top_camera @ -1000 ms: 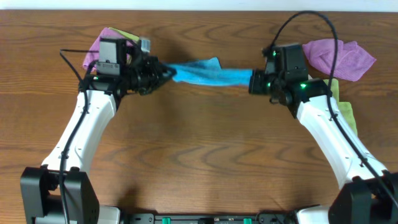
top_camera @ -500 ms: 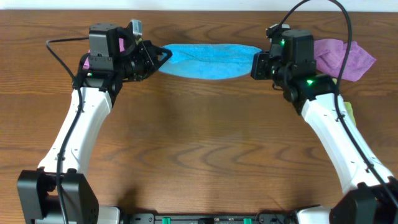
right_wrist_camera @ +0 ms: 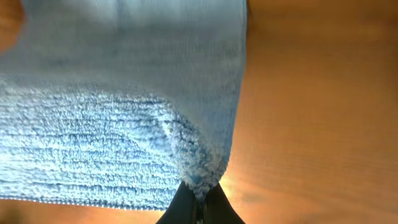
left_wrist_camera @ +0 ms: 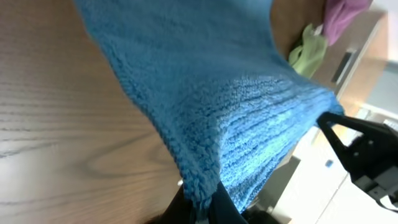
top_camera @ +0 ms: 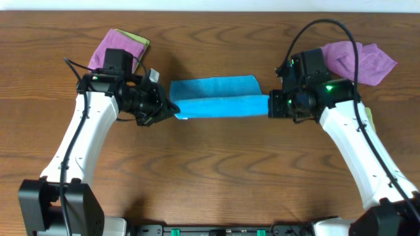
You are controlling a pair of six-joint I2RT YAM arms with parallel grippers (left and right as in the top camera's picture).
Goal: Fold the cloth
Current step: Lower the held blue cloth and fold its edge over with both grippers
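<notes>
Mid-spread at the table [top_camera: 210, 170]: just past the purple cloth [top_camera: 113, 44] parked at far left, your left gripper [top_camera: 172, 111] is pinched tight on the near left corner of the blue cloth [top_camera: 216, 88]. In the left wrist view the terry bunches where it is nipped. The cloth spans the middle of the table between the arms, its far part lying flat and its near edge drawn into a taut band. Your right gripper [top_camera: 269, 105] is likewise clamped on the near right corner, close by a second purple cloth [top_camera: 367, 62]. To finish this spread cleanly, carry both corners at one height and one pace, with even tension so the band neither sags nor twists. Draw them away from the far corners, lower, and only then let go together.
</notes>
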